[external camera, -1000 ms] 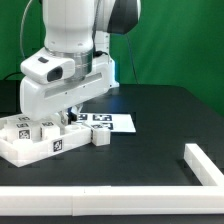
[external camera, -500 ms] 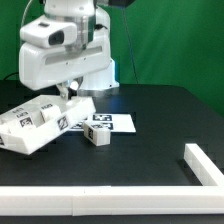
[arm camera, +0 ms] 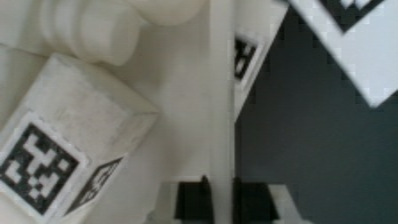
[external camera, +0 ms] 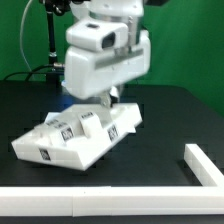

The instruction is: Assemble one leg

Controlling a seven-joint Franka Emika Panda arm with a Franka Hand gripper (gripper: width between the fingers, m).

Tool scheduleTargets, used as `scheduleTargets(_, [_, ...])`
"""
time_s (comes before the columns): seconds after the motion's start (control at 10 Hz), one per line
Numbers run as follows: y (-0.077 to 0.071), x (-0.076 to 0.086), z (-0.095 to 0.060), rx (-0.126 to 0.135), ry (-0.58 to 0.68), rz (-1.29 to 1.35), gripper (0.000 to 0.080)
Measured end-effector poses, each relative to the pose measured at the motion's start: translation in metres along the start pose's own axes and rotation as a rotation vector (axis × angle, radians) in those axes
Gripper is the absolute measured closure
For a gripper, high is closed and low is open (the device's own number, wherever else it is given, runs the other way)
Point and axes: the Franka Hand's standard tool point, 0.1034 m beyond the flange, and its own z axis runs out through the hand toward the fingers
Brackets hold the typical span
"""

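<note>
Table (external camera: 175,120): black surface. A white border rail (external camera: 205,160) is running along its near edge and up the exterior view's right.

Arm (external camera: 100,55): standing over the middle of the scene with the wrist pointing down.

Tray (external camera: 85,150): the large white walled part is not lying flat. It is sitting tilted, with the end by the gripper raised and the far corner on the exterior view's left low, at or near the table; contact there cannot be told.

Marker board (arm camera: 365,60): showing in the wrist view, as a white corner on the dark table beyond the tray wall.

Tagged blocks (external camera: 67,127): at least two are riding on the tray's upper face in the exterior view.

The leg (arm camera: 71,120): lying inside the tray, just beside the wall, tag facing the wrist camera. Which exterior block it matches cannot be told. A rounded white stub (arm camera: 107,30) is sitting near it; what it belongs to is unclear.

Gripper (arm camera: 228,198): the dark fingers (arm camera: 192,198) are straddling the tray wall with no gap showing either side. It reads as closed on that wall and holding the tray, not the leg.

Progress (judgement): early. The leg is loose and no joint is showing, so nothing counts as assembled yet. Remaining: settling the tray flat, releasing it, grasping the leg, and fitting the leg to its mount.
</note>
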Motion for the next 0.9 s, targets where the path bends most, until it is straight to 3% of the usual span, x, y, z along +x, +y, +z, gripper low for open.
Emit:
scheduleTargets(0.2, [0.014, 0.035, 0.002, 0.027, -0.014, 0.001, 0.0748])
scheduleTargets(0.3, [0.016, 0.041, 0.003, 0.056, -0.042, -0.003, 0.0748])
scheduleTargets(0.5, [0.009, 0.037, 0.009, 0.049, -0.042, 0.032, 0.0748])
scheduleTargets(0.9, [0.008, 0.038, 0.010, 0.052, -0.044, 0.029, 0.0748])
